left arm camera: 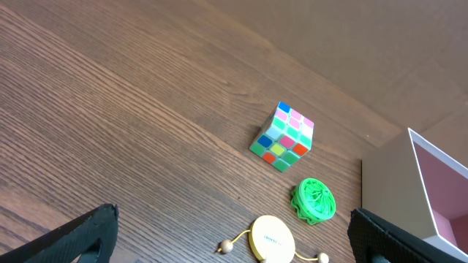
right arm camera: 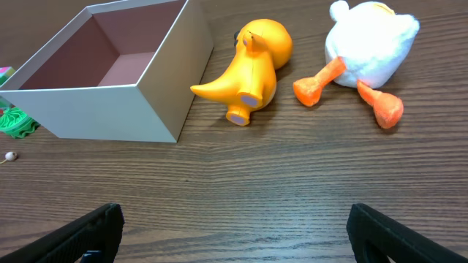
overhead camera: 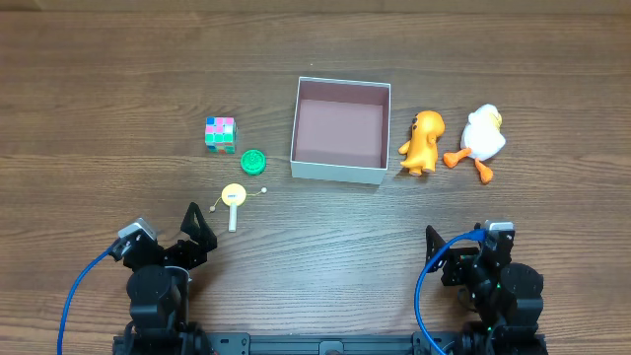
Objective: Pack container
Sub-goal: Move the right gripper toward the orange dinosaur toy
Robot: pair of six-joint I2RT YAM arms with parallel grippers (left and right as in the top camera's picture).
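container (overhead camera: 338, 173): cube (overhead camera: 220, 133), green disc (overhead camera: 253, 160) left; orange toy (overhead camera: 424, 141), plush duck (overhead camera: 481, 138) right; left hand (overhead camera: 168, 233), right hand (overhead camera: 463, 242) open.

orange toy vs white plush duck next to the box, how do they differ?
Surface: the orange toy looks smooth and glossy; the plush duck is fuzzy.
Colour: the orange toy is orange-yellow all over; the plush duck is white with orange feet.
Place: the orange toy lies nearer the box; the plush duck lies farther right.
Shared: both lie outside the box, on its right.
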